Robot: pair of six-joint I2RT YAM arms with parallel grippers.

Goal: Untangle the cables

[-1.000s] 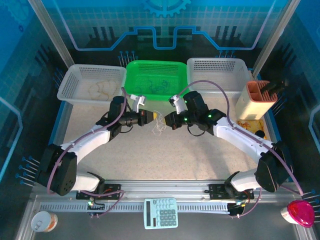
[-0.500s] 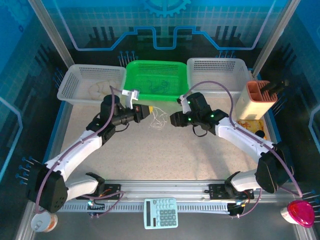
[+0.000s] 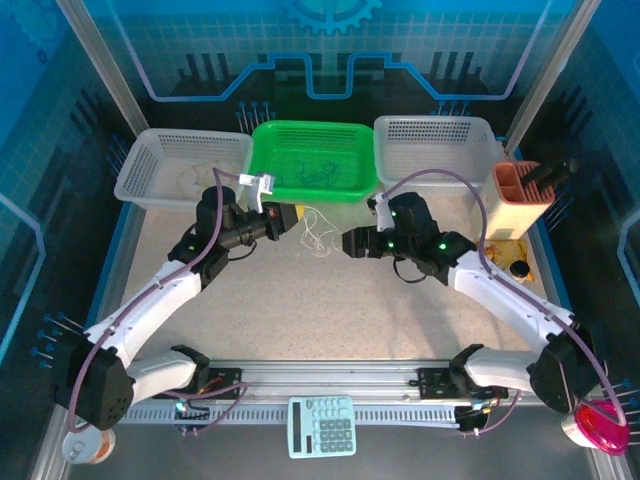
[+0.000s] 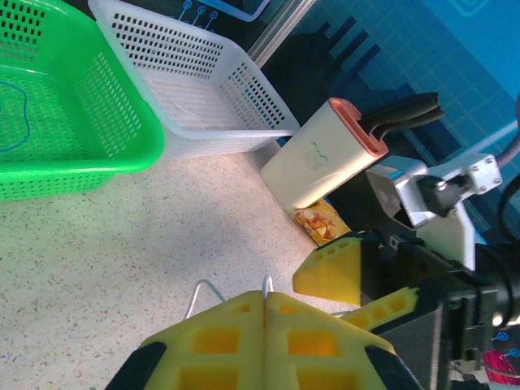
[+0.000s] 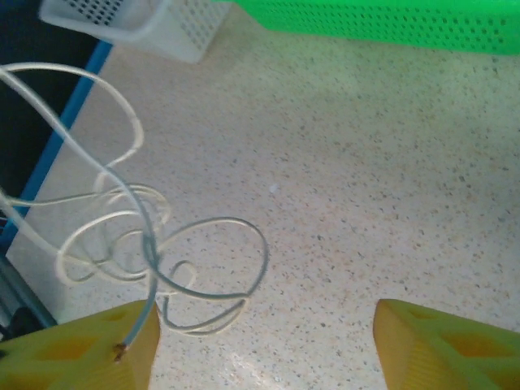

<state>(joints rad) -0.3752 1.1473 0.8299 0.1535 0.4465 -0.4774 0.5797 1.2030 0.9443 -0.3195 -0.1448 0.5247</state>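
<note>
The left gripper (image 3: 295,220) is pinched fully closed on the cables (image 3: 318,232), a pale, curly clump with one bluish strand. The clump dangles between the two arms, just in front of the green basket (image 3: 340,192). The right gripper (image 3: 347,243) stands wide apart beside the clump, gripping nothing, with the bluish strand's end against one finger. The step in hand looks like pulling strands apart. Next, the right jaws probably need to close on that single strand and draw it away.

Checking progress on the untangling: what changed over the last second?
The left end effector, shut on the cables, rose, taking them along. The right end effector backed off right, jaws open. Basket and calculator stayed put.
</note>
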